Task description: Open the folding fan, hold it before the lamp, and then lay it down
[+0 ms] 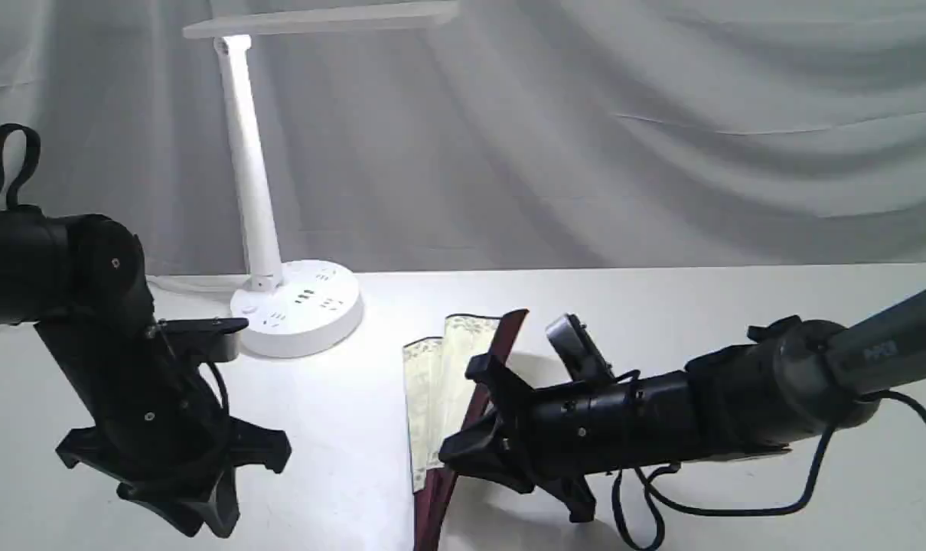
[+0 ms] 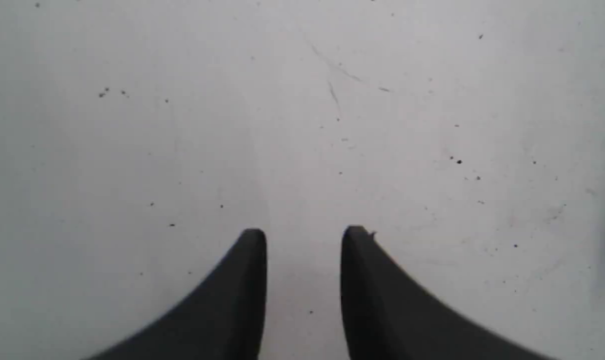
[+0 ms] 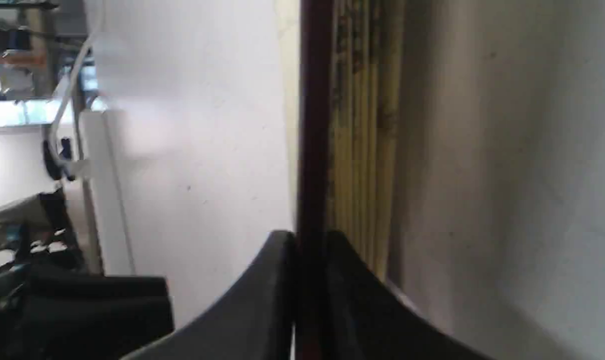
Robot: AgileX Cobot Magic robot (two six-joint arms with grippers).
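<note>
The folding fan (image 1: 441,383) lies on the white table, slightly spread, its cream pleated leaf showing beside a dark maroon guard (image 3: 312,125). My right gripper (image 1: 482,417) is shut on that guard, and the black fingers (image 3: 277,280) pinch the wood on both sides. The white lamp (image 1: 258,191) stands at the back left on its round base (image 1: 298,306), with its bar head overhead. My left gripper (image 2: 303,237) hovers over bare table at the front left, fingers a little apart with nothing between them.
A grey cloth backdrop hangs behind the table. The lamp's white cord runs off to the left behind the base. A black cable (image 1: 738,509) from my right arm loops onto the table near the front right.
</note>
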